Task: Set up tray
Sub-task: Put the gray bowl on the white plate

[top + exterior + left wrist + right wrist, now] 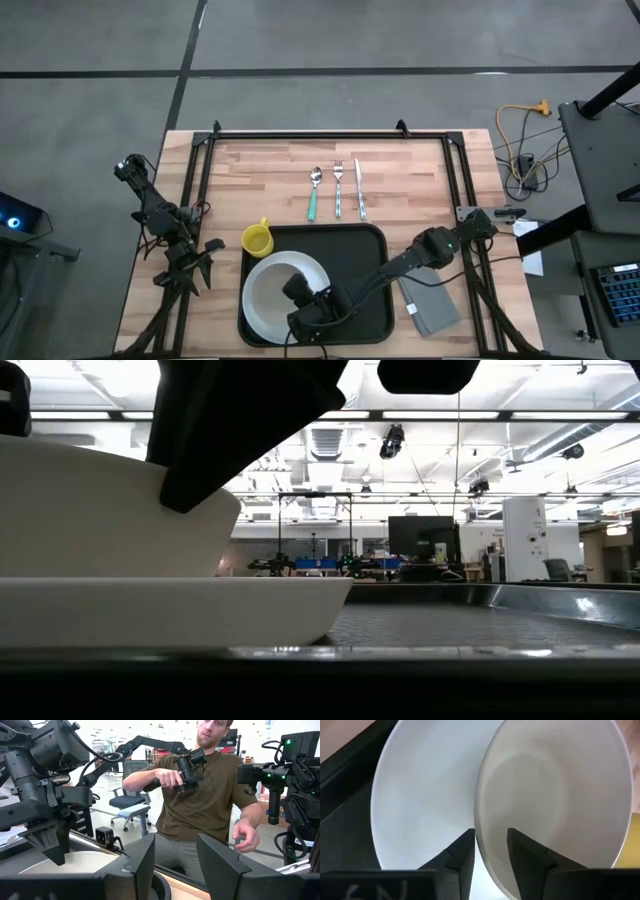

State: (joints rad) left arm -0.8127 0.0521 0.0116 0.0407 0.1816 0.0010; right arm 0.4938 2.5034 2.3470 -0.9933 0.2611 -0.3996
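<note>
The tray lies on the bench at the near edge, between my two arms, and the step in hand is seating the bowl on the plate that already rests in the tray's left half. My right pincer is over that plate, its fingers astride the bowl's rim, one inside and one outside, parted and not pinching it, or so I judge, since the wrist view shows the rim running loose between them. The low view shows the bowl tilted, its base not flat on the plate. My left pincer waits spread and empty off the tray's left side, near the yellow cup. Next I think I must pinch the rim and lower it until the bowl sits level, then part the fingers and lift straight up so I don't drag it (the spoon, fork, knife and napkin lie outside the tray, not yet loaded).
</note>
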